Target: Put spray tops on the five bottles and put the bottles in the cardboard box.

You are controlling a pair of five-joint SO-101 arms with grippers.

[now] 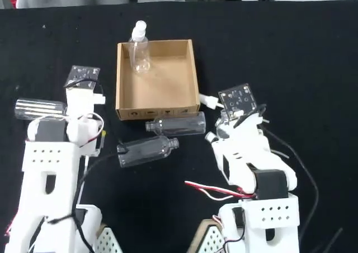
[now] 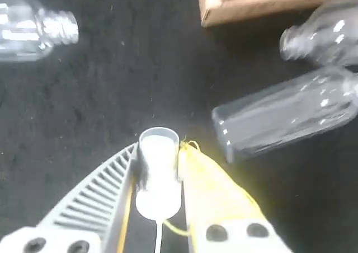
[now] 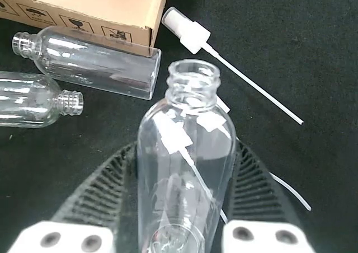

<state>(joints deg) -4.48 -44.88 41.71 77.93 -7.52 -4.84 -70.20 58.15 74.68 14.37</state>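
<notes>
The right gripper (image 3: 186, 158) hugs an open bottle (image 3: 187, 124) round its belly, low in the middle of its wrist view. The left gripper (image 2: 159, 148) pinches a white spray top (image 2: 158, 180). In the high view, a spare top (image 1: 210, 101) lies just right of the box (image 1: 195, 74). A capped bottle (image 1: 139, 48) leans in the box's upper left corner. The bottles look light, thin and slippery, so grab the fat middle, gently.
</notes>
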